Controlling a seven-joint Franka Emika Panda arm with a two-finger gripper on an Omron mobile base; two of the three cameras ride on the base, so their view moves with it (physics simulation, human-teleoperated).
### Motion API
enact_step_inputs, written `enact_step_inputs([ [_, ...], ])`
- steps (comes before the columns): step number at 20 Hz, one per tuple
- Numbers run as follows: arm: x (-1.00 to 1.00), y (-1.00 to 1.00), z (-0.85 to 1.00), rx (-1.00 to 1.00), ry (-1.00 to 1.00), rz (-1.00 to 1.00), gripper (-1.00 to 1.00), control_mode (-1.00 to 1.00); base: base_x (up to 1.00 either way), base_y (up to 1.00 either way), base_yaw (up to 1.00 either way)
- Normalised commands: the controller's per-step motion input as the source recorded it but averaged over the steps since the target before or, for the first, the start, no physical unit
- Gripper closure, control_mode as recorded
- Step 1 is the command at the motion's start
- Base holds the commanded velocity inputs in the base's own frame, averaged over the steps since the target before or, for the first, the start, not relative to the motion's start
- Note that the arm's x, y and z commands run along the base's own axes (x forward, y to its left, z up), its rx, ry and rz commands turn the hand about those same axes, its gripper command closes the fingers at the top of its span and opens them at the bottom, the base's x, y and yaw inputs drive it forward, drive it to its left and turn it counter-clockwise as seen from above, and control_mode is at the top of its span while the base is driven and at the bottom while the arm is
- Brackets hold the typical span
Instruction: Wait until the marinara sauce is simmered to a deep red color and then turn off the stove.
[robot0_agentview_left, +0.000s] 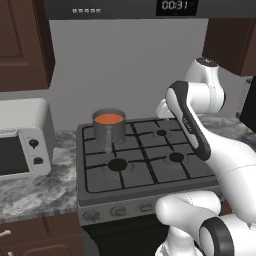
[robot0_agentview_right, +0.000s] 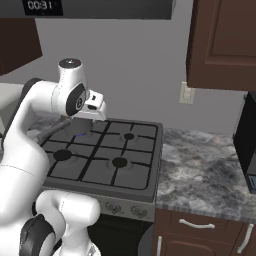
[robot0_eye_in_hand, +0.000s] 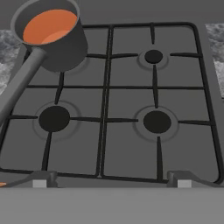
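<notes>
A saucepan (robot0_agentview_left: 109, 129) holding the marinara sauce (robot0_agentview_left: 109, 119) sat on the stove's (robot0_agentview_left: 145, 192) rear left burner, a toaster oven (robot0_agentview_left: 22, 137) stood on the worktop (robot0_agentview_left: 35, 187) to the left.

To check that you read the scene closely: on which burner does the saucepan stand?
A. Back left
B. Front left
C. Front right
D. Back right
A: the pan holding orange-red sauce stands on the back left corner of the stove; the other three burners lie bare.
</notes>
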Motion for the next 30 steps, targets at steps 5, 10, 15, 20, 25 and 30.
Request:
enact_step_inputs([
  [5,0.00,0.00,0.00,0.00,0.00,0.00,-1.00,-1.00,0.00,0.00,0.00],
  [10,0.00,0.00,0.00,0.00,0.00,0.00,-1.00,-1.00,0.00,0.00,0.00],
  [15,0.00,0.00,0.00,0.00,0.00,0.00,-1.00,-1.00,0.00,0.00,0.00],
  [20,0.00,0.00,0.00,0.00,0.00,0.00,-1.00,-1.00,0.00,0.00,0.00],
  [25,0.00,0.00,0.00,0.00,0.00,0.00,-1.00,-1.00,0.00,0.00,0.00],
  [30,0.00,0.00,0.00,0.00,0.00,0.00,-1.00,-1.00,0.00,0.00,0.00],
])
